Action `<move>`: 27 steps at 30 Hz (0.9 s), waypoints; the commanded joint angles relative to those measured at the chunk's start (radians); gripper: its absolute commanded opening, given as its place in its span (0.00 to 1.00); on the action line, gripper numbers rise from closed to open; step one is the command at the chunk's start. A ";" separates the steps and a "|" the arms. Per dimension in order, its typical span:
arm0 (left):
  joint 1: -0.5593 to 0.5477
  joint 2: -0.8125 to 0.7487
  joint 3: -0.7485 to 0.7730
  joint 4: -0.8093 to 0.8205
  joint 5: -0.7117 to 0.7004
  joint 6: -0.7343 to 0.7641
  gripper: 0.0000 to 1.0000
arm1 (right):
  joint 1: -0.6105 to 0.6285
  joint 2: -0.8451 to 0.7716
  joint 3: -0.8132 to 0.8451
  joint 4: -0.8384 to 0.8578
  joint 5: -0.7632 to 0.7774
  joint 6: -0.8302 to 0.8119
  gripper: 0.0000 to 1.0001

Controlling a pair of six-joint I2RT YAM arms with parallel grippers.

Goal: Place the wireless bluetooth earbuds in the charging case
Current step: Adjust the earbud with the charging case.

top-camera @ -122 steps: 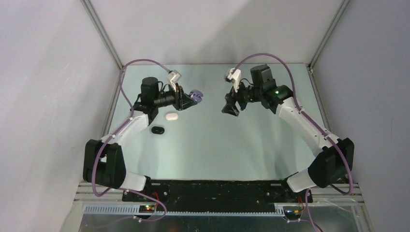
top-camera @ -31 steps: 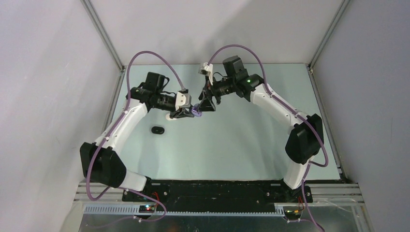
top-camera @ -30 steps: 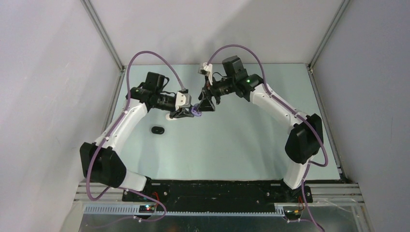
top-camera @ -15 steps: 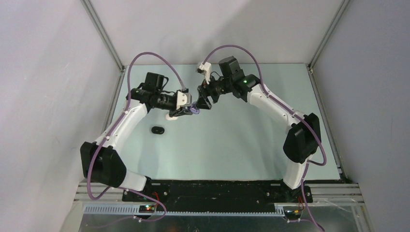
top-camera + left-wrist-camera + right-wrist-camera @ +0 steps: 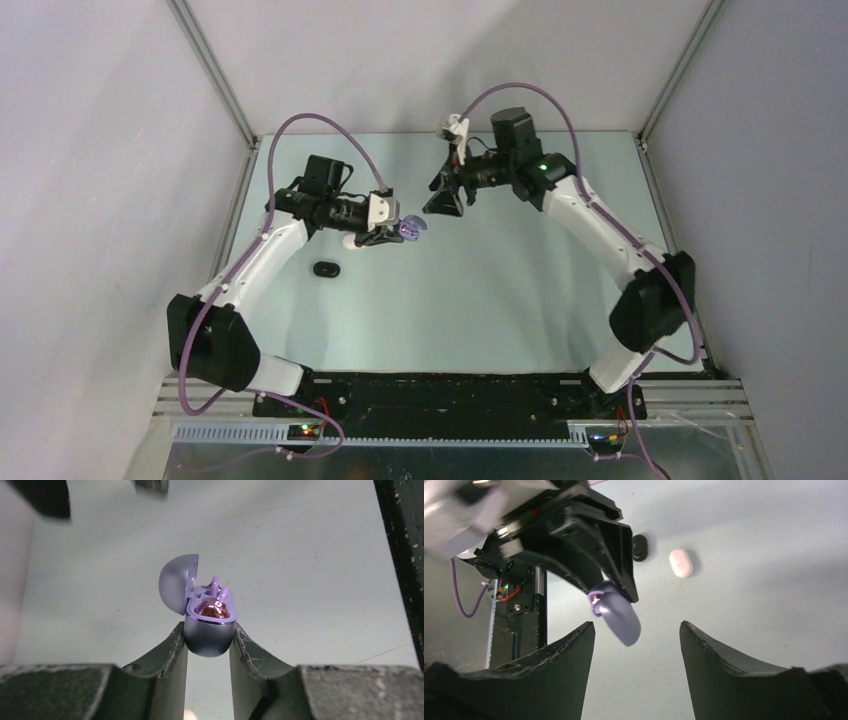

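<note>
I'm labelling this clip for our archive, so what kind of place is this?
Probably a robot lab test cell, not a home. Plain grey walls on metal framing enclose a pale green table, and a left arm and right arm are bolted at its near edge.

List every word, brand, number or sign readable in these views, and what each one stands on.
None can be read: the lavender charging case, the white case and the black case show no print or logo in any view.
</note>
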State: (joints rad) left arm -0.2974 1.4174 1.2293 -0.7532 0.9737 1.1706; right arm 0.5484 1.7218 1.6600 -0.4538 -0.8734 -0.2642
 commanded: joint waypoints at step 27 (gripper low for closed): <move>0.014 -0.088 -0.065 0.356 0.129 -0.477 0.00 | 0.117 -0.141 -0.179 0.160 0.085 -0.199 0.26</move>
State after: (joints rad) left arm -0.2844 1.3579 1.1587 -0.4278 1.0729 0.7033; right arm 0.6594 1.5688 1.4265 -0.3069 -0.8234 -0.4473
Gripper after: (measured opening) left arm 0.346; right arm 0.270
